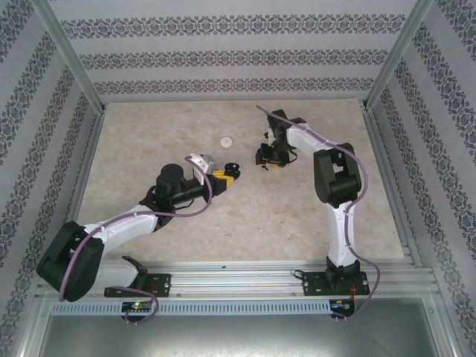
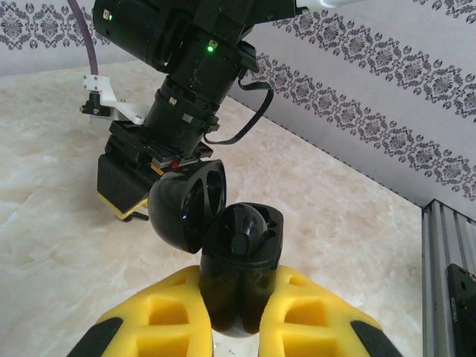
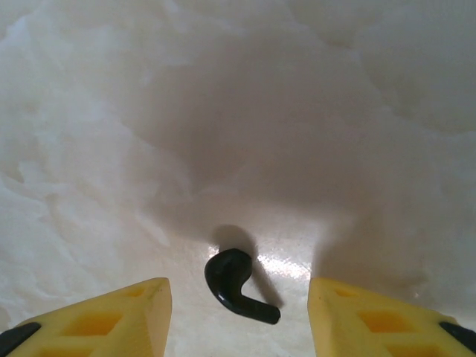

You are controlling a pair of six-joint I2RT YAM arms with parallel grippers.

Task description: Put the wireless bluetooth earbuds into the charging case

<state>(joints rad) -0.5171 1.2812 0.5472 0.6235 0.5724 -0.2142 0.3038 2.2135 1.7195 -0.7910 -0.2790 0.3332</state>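
Left jaws are clamped together on the lower body of the black charging case (image 2: pixel 242 260), a yellow finger (image 2: pixel 160 316) on each flank. The lid (image 2: pixel 186 204) is hinged open and leans to one side, with the well facing up. Whether an earbud already sits in the well I cannot tell, as the interior is too dark. Just beyond the case, the right jaws stand apart and point down at the tabletop (image 3: pixel 223 111). Their yellow fingers (image 3: pixel 104 320) straddle a black earbud (image 3: pixel 236 286) that lies flat on the marble with its stem trailing toward one finger, touching neither. Step in hand, as judged: pick up this earbud. To do it well, descend until the tips nearly meet the surface, centre on the thicker head rather than the thin stem, and close slowly, since a piece this small and smooth will likely twist or squirt out if pinched off-centre. Keep the case steady and well-up. Farther back, a white round puck (image 1: pixel 225 139) rests apart from both arms and is not part of this pick
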